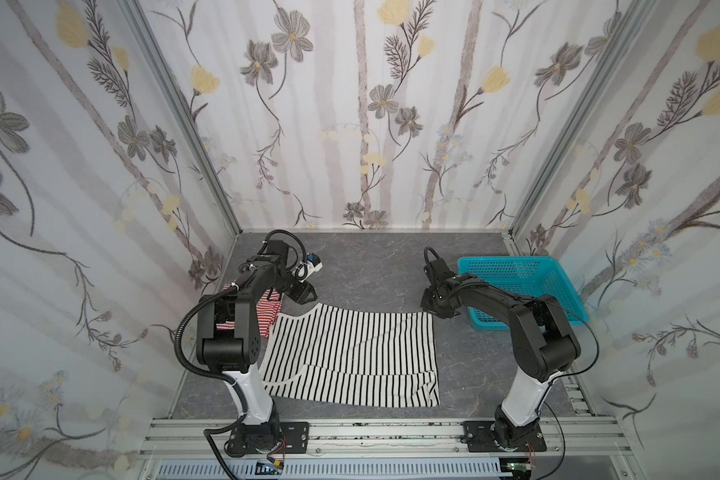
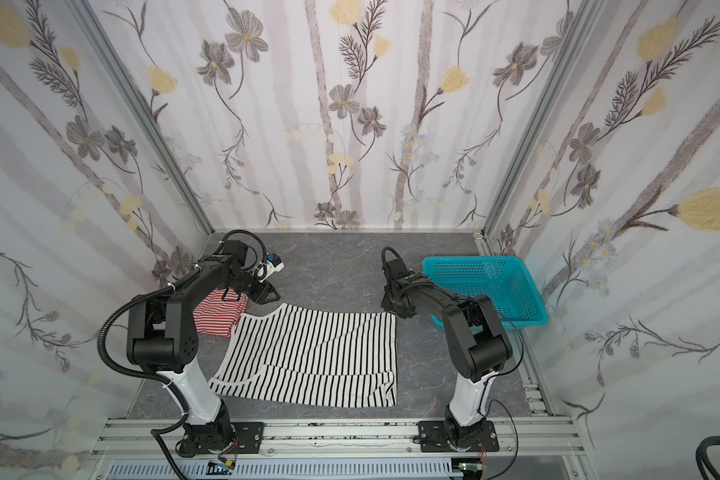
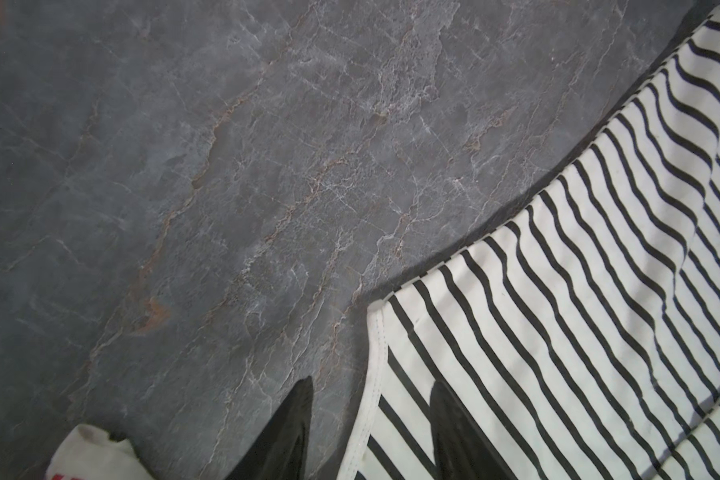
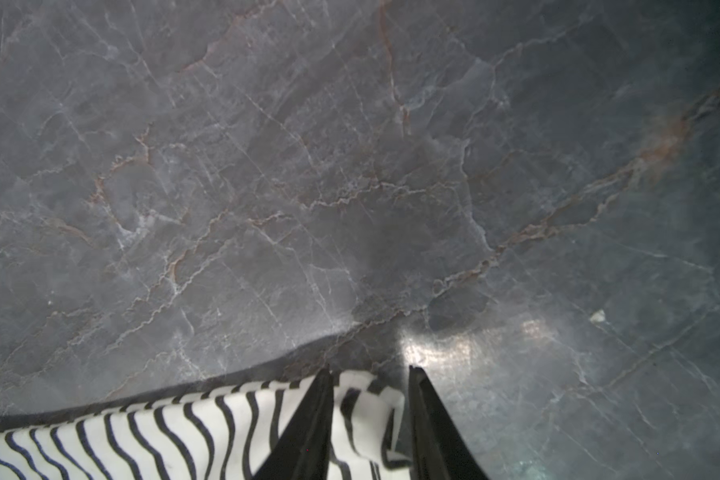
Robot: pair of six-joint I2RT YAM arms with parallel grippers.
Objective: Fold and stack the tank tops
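Black-and-white top: you see it spread on the counter between the two arms in both top views. A second layer shows along its near edge.
Red top: it lies folded at the black-and-white top's far left corner, partly hidden under your left arm. Its white trim shows in the left wrist view.
Left gripper: your jaws stand apart, straddling the black-and-white top's white-trimmed edge. One finger is over bare counter and one over the stripes, with nothing clamped.
Right gripper: it is at that top's far right corner, which bunches up between the fingers. The jaws show a gap, and you cannot tell whether they pinch the cloth.
Basket: turquoise mesh, on the counter's far right just beyond your right arm, well apart from the red top.
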